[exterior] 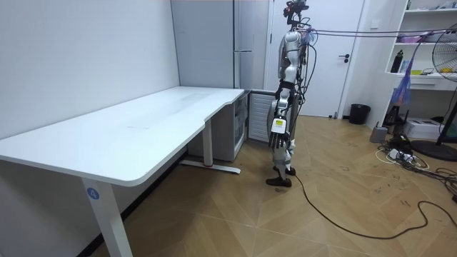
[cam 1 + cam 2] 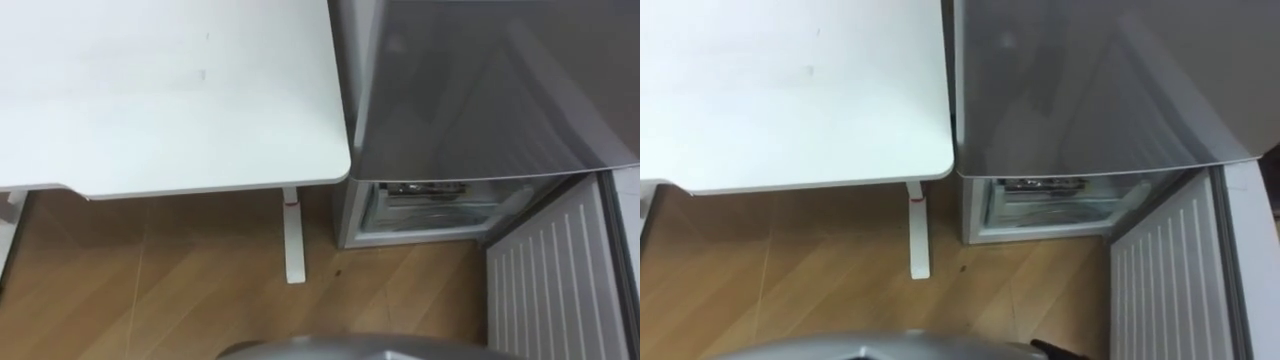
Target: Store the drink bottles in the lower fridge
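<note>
Room view shows the robot upright on the light wooden plank floor (image 1: 343, 207), at the far end of the long white rectangular desk (image 1: 143, 125) and directly before the tall grey metal fridge (image 1: 246, 50). In the eye views the desk top takes the upper left of the frame and the closed grey upper fridge door (image 2: 490, 80) takes the upper right. Under it, the lower fridge door (image 2: 550, 270) is swung open at the lower right, with its white ribbed inner side turned up. The open lower fridge compartment (image 2: 430, 212) lies at the centre right, white inside. Just left of it stands the white desk leg (image 2: 293, 240). The robot's left hand (image 1: 277, 130) hangs at its side, towards the desk; I cannot tell if it grips anything. Some small dark things (image 2: 425, 187) sit at the compartment's top, too blurred to call them drinks.
</note>
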Motion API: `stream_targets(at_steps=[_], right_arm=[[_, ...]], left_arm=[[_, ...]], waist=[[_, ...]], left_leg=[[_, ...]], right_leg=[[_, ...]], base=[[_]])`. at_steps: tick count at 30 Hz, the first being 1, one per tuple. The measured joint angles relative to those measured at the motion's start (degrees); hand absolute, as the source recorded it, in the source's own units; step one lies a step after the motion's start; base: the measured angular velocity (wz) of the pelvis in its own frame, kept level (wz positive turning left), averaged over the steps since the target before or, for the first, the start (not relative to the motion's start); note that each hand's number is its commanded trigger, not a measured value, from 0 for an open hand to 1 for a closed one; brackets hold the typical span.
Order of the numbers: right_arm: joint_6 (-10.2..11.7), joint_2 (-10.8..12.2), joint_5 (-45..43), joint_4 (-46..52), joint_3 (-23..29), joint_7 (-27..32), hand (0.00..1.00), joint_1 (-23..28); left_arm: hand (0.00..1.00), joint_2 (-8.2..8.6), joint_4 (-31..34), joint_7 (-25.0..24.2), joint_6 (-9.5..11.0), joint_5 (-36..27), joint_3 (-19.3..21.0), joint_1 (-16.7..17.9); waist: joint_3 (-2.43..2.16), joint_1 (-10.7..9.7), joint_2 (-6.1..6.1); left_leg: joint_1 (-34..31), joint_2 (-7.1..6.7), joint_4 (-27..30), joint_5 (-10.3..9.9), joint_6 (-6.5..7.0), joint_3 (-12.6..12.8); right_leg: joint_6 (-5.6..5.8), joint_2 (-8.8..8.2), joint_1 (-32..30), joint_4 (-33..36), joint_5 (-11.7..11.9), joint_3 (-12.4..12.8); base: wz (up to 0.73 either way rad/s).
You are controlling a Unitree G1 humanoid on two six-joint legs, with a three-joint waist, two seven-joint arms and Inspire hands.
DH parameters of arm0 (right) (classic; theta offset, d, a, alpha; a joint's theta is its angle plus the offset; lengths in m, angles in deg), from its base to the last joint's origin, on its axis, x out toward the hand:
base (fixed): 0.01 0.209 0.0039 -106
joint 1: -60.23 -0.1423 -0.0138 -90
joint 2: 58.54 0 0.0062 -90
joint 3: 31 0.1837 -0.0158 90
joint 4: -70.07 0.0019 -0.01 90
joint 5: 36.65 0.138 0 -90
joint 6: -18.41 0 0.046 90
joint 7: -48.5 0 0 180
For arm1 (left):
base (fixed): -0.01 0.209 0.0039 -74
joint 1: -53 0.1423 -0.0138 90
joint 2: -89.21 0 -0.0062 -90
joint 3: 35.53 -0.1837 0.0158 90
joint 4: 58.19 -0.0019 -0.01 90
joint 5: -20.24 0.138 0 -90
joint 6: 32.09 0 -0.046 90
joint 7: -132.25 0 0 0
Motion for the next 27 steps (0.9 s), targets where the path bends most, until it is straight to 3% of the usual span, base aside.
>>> stream_targets(at_steps=[8,11,17,22,27], right_arm=[[0.0,-0.2,-12.2,9.0,-0.3,3.6,0.0,-1.3],[2.0,-0.3,-15.6,15.0,0.2,5.9,0.0,-1.4],[3.0,-2.1,-21.0,29.8,0.8,10.7,0.0,0.9],[3.9,-2.2,-29.4,47.7,1.5,15.3,0.0,5.3],[4.9,-2.2,-32.3,58.8,4.5,18.9,0.0,6.7]], left_arm=[[0.0,-0.19,0.6,0.0,1.4,0.0,-1.0,-0.3],[0.0,-0.32,0.5,0.2,2.5,0.0,-1.3,0.4],[0.0,-0.61,1.5,1.3,3.9,0.0,-1.3,0.6],[0.0,-1.18,2.9,2.1,4.5,0.0,-2.3,1.5],[0.0,-1.34,3.7,2.2,5.5,0.0,-1.8,1.6]], waist=[[0.0,-0.3,-0.12],[-0.01,-1.1,-0.48],[-0.08,-1.2,-0.86],[-0.37,-1.5,-0.66],[-0.64,-1.9,-0.82]], left_leg=[[0.2,0.06,-0.1,0.0,0.0,0.6],[0.3,0.05,-0.1,0.0,0.0,0.8],[0.3,0.03,-0.3,0.0,0.0,1.1],[0.2,0.29,-0.7,0.0,0.0,2.4],[0.4,0.31,-1.4,0.0,0.0,3.5]], right_leg=[[-0.05,0.24,-0.2,0.2,0.0,1.0],[-0.07,0.32,-0.1,0.1,0.1,1.3],[-0.06,0.38,-0.4,0.1,0.1,2.5],[-0.14,0.5,-1.4,0.2,0.3,3.6],[-0.01,0.61,-1.9,0.3,0.5,4.7]], base=[[-0.03],[-0.01],[-0.05],[-0.13],[-0.11]])
